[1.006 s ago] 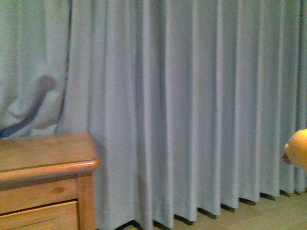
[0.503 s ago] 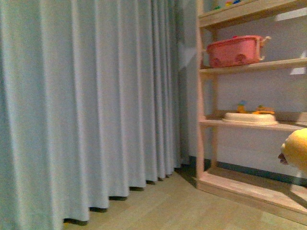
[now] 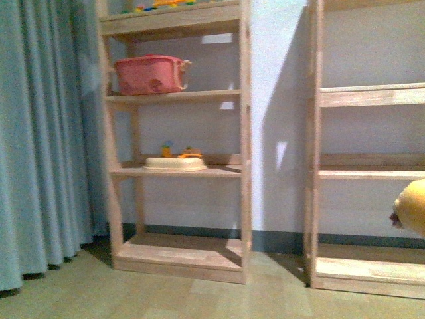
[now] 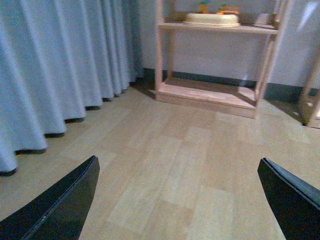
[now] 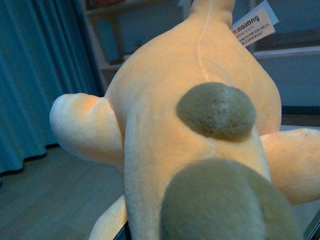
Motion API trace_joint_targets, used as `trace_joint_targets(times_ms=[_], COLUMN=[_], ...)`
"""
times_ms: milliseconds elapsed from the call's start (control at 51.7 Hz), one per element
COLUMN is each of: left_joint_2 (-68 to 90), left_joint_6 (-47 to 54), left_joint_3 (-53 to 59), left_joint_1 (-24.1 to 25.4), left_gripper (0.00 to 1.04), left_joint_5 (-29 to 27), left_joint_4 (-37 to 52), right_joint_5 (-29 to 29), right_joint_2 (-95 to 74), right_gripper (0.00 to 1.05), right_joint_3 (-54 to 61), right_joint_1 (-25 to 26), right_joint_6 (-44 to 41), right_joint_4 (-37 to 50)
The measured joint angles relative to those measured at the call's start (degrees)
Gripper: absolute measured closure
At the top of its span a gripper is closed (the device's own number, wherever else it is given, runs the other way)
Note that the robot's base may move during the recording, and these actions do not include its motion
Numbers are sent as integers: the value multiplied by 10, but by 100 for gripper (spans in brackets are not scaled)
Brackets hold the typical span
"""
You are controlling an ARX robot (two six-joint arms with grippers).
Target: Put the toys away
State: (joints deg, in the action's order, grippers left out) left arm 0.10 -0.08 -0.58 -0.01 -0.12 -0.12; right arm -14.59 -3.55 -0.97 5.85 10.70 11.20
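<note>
The yellow-orange plush toy (image 5: 165, 125) fills the right wrist view, with grey-brown patches and a white label near its top. My right gripper is shut on the plush toy; its fingers are hidden beneath the plush. In the front view only a rounded edge of the plush toy (image 3: 413, 207) shows at the far right, held above the floor. My left gripper (image 4: 177, 200) is open over bare wooden floor, its two dark fingertips (image 4: 65, 205) far apart with nothing between them.
Two wooden shelf units (image 3: 176, 169) (image 3: 372, 173) stand against the wall ahead. The left one holds a pink basket (image 3: 149, 74), a cream tray (image 3: 174, 163) with small toys, and colourful pieces on top. A grey-blue curtain (image 3: 40, 133) hangs at the left.
The front view has swung right: the curtain slid off to the left and the shelf units came to the middle. The plush toy keeps its place at the right edge.
</note>
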Motion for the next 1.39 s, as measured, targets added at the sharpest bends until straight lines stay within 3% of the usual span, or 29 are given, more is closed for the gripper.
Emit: trace_joint_targets(times_ms=[1392], left_joint_2=[0], left_joint_6=[0], left_joint_3=[0], left_joint_1=[0], left_gripper=[6], left_joint_5=[1], left_joint_4=[0], right_joint_5=[-2], right_joint_2=[1], right_gripper=[94], right_joint_3=[0], right_joint_1=[0], right_joint_6=[0], right_joint_4=[0])
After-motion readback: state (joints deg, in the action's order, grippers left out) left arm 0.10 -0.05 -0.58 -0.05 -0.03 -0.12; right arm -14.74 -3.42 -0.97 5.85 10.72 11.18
